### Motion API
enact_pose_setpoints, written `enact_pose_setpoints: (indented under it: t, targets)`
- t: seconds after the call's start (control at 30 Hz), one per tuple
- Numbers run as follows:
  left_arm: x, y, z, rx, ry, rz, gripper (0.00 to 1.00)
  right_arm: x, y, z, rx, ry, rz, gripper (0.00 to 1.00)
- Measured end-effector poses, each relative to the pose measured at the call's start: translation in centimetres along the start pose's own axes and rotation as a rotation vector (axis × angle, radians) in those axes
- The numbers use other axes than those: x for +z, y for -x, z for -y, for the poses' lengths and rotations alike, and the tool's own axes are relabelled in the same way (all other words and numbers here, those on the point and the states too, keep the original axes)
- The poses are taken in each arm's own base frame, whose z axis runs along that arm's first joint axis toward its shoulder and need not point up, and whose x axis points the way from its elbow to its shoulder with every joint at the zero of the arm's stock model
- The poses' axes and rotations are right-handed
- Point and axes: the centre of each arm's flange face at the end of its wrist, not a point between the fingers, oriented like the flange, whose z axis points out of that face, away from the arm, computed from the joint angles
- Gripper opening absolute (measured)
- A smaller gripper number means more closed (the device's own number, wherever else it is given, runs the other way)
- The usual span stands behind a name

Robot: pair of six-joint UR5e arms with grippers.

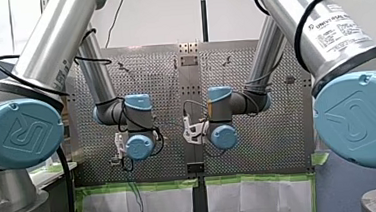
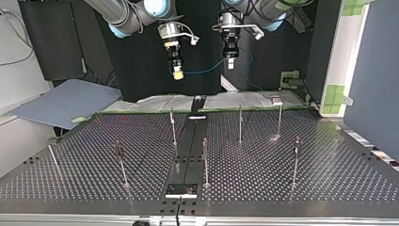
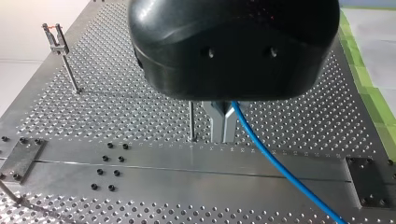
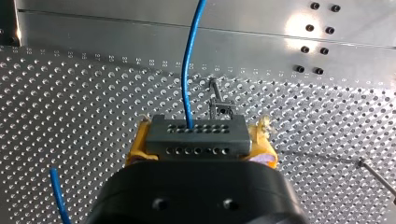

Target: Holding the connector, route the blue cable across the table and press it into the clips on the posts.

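Our right gripper (image 4: 200, 140) squeezes the gray connector (image 4: 205, 145) tight between its yellow pads, and our left gripper (image 3: 223, 123) pinches the blue cable (image 4: 189, 60) that hangs between them, both up high over the table's (image 2: 301, 197) far edge in the top view.

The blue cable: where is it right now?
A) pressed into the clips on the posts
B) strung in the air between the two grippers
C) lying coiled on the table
B: in the top view the blue cable sags between my right gripper, shut on the connector, and my left gripper, above the posts, which carry no blue.
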Motion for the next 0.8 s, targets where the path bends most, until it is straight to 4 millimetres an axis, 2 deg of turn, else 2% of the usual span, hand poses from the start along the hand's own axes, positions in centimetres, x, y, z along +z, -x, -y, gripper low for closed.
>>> enact_pose_setpoints:
  t: [0.33,0.63,0.8]
  targets:
    - [0.0,0.0,0.0,0.0,0.0,0.0,0.0,0.0,0.0,0.1,0.002,0.0,0.001,0.0]
    - [0.0,0.0,0.0,0.0,0.0,0.0,0.0,0.2,1.8,2.6,0.047,0.009,0.06,0.0]
    - [0.0,0.0,0.0,0.0,0.0,0.0,0.0,1.4,1.6,2.8,0.07,0.051,0.075,0.0]
